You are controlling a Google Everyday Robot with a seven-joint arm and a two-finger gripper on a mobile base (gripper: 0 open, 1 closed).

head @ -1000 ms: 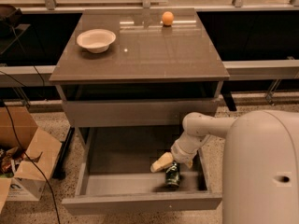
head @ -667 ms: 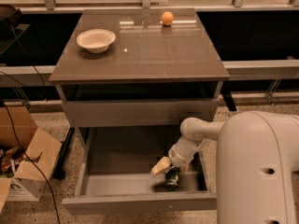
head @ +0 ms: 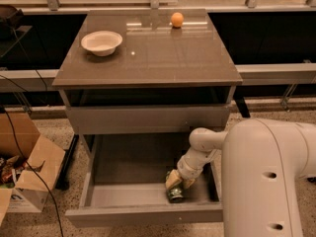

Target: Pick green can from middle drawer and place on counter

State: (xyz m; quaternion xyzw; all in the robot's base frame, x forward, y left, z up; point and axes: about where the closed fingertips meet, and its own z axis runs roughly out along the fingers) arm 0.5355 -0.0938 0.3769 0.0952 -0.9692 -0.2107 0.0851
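I have the middle drawer point(head: 148, 214) standing open under the counter point(head: 148, 63), and my gripper point(head: 174, 180) is down inside it, toward the front right. The green can point(head: 175, 195) lies directly under the gripper and seems to touch it, just behind the drawer's front panel. My white arm point(head: 266, 177) fills the lower right of my view. On the counter I see a white bowl point(head: 101, 42) at the back left and an orange ball point(head: 177, 19) near the back edge, well apart. A cardboard box point(head: 29, 167) sits open on the floor at the left.
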